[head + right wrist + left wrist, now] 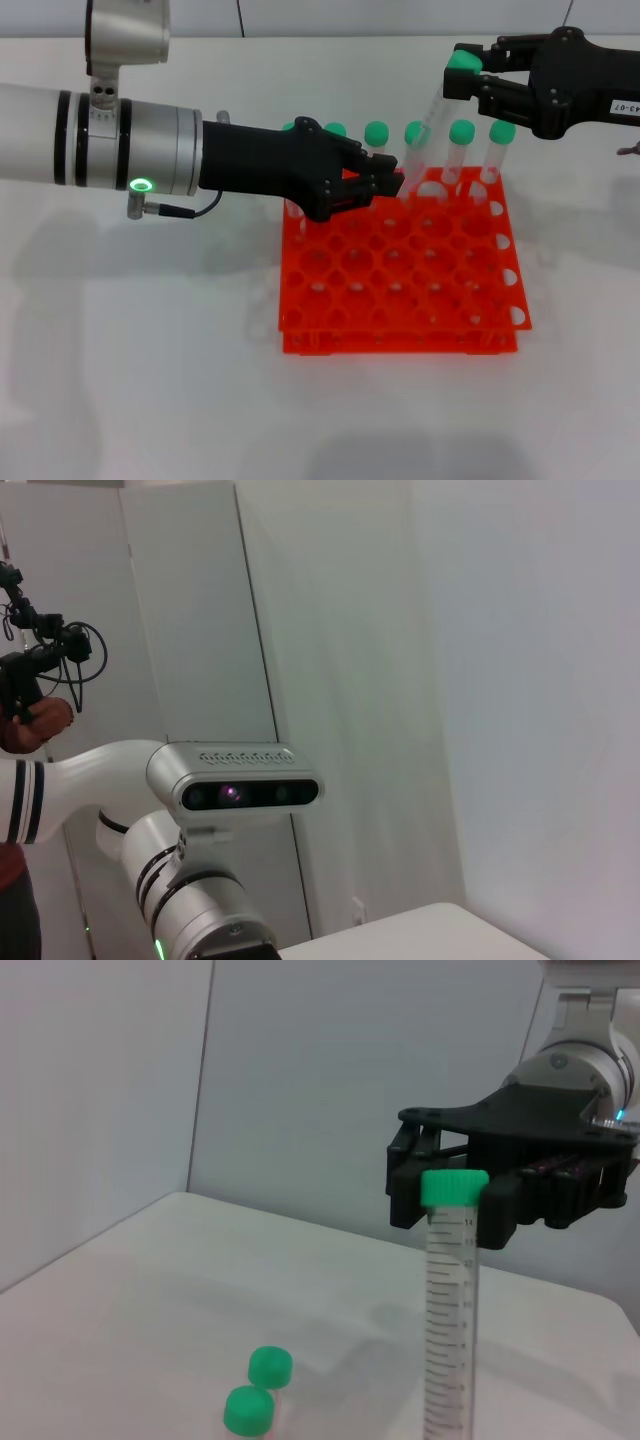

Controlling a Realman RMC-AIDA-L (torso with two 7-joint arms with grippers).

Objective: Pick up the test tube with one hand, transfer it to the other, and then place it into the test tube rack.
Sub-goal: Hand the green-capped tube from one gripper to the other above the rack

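Orange-red plastic, the test tube rack (400, 265) sits on the white table (150, 380), its near rows of holes unfilled; over its back left part the left gripper (385, 185) reaches in, its jaws clenched on the lower end of the test tube (428, 125), which leans up and away toward the right; farther back, green-capped tubes (461, 150) stand in the rear row; beyond them, the right gripper (470, 80) is clamped around the tube's green cap (454, 1187).
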